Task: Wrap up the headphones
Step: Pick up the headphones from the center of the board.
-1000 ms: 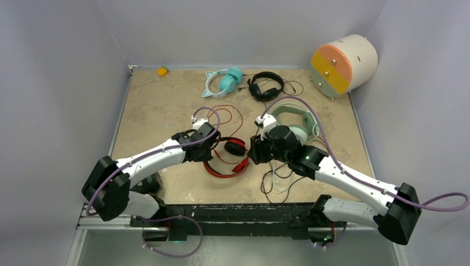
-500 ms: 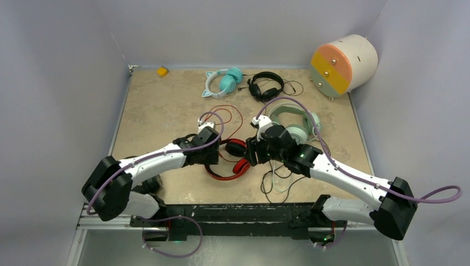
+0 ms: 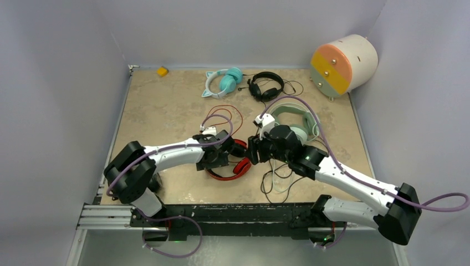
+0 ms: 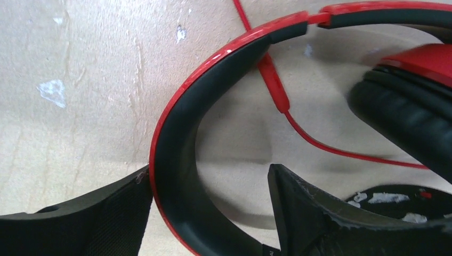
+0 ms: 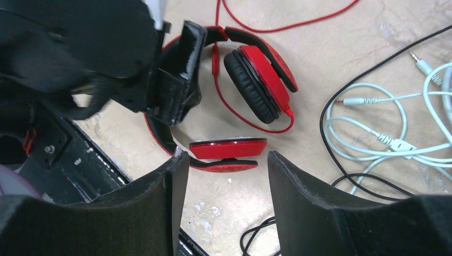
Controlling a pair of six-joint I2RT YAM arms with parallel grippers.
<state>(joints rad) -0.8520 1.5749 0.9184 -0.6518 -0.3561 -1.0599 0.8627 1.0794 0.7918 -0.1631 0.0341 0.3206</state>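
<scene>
orange-faced cream drum (image 3: 345,64) at the far right corner of the beige table (image 3: 161,111), small yellow object (image 3: 162,71) far left

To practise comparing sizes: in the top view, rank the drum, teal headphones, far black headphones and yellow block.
1. drum
2. teal headphones and far black headphones, too alike to rank
3. yellow block

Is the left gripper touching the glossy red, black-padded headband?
Touching. Left wrist view: one left gripper finger abuts the outer rim of the red headband, no gap; the other stands clear.
</scene>
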